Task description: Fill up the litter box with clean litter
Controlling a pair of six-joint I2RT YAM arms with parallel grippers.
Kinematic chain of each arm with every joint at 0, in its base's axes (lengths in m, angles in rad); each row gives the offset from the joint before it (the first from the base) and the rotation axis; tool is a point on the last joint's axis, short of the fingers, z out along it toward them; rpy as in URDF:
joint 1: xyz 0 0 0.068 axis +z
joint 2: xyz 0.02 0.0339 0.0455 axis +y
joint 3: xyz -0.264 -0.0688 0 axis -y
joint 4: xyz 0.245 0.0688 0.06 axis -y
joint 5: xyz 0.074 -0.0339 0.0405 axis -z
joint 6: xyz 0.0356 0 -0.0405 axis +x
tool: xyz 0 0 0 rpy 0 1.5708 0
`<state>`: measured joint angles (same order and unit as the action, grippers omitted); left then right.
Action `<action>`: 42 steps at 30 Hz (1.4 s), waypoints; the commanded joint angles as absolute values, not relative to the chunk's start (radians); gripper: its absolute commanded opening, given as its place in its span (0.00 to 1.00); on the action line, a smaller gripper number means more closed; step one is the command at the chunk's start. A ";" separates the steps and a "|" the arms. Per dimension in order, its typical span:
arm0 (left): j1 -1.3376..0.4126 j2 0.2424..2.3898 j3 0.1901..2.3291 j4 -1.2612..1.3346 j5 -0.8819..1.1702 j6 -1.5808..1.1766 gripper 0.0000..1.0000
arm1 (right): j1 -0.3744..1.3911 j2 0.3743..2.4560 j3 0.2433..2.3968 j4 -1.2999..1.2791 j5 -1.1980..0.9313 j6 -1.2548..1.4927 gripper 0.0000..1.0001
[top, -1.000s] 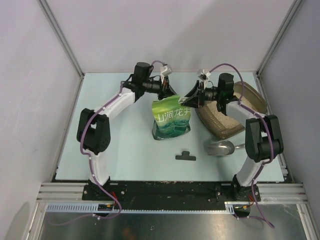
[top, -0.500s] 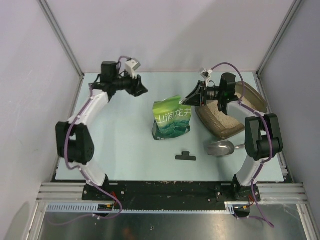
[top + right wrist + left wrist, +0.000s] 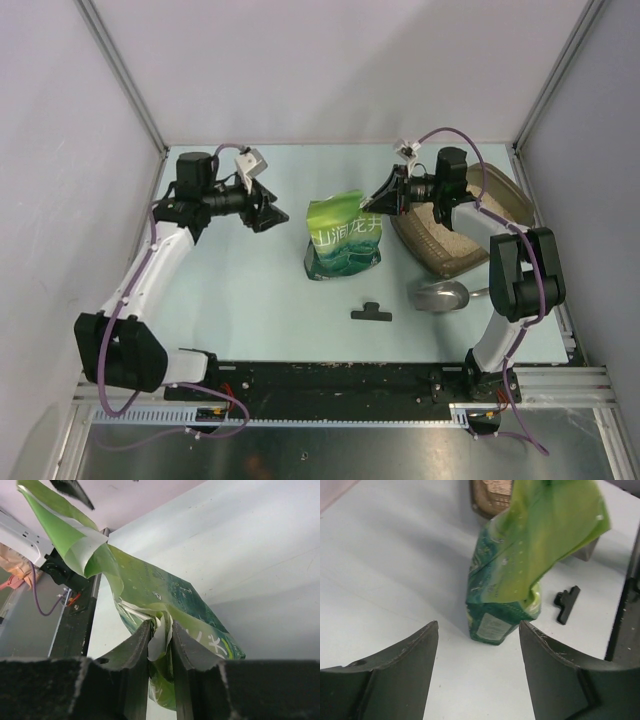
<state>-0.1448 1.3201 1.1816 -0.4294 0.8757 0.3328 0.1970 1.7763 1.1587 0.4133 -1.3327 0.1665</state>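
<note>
Swinging away to the left, the left arm has let go of the green bag (image 3: 345,245), and in the top view its left hand (image 3: 266,208) now hangs open, well apart from it, while the right hand (image 3: 378,203) keeps its pinch on the bag's upper right corner. The bag stands on the pale counter (image 3: 250,300) just left of the litter box (image 3: 512,203), a shallow brown tray with a wide rim that already holds a layer of sandy beige litter (image 3: 455,228); a metal scoop (image 3: 440,295) and a black clip (image 3: 371,312) lie nearer the arms. From the left wrist, the left hand (image 3: 477,630) shows wide, empty jaws; the bag (image 3: 520,570) is glossy soft film, squared and full at its base, its upper part limp and leaning, with the clip (image 3: 567,604) beyond and a corner of the litter box (image 3: 490,502) behind. From the right wrist, the right hand (image 3: 161,630) is closed on a crumpled fold of the bag (image 3: 165,595), whose opened flap curls loosely above. The bag probably carries its weight low and will sag and slip if lifted by thin film alone, so a second hold near the base seems wise; the grains should run freely once tipped.
</note>
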 commanded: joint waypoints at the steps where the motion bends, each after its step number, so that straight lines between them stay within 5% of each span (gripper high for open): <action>1: -0.221 1.342 1.229 -0.436 1.015 0.376 0.71 | 0.193 1.790 1.164 0.544 -1.354 0.291 0.24; 5: -0.284 1.394 1.272 -0.419 1.025 0.364 0.72 | 0.193 1.787 1.163 0.543 -1.370 0.321 0.19; 12: -0.330 1.468 1.284 -0.241 1.020 0.253 0.71 | 0.204 1.772 1.163 0.385 -1.361 0.186 0.29; 20: -0.337 1.505 1.246 -0.229 1.026 0.209 0.59 | 0.225 1.796 1.163 0.422 -1.358 0.218 0.33; 28: -0.337 1.520 1.213 -0.193 1.048 0.141 0.43 | 0.221 1.813 1.163 0.479 -1.384 0.298 0.21; 36: -0.337 1.511 1.160 -0.135 0.986 0.054 0.58 | 0.207 1.802 1.163 0.477 -1.370 0.324 0.24; 42: -0.337 1.529 1.134 -0.023 1.020 -0.040 0.42 | 0.210 1.809 1.163 0.492 -1.361 0.348 0.24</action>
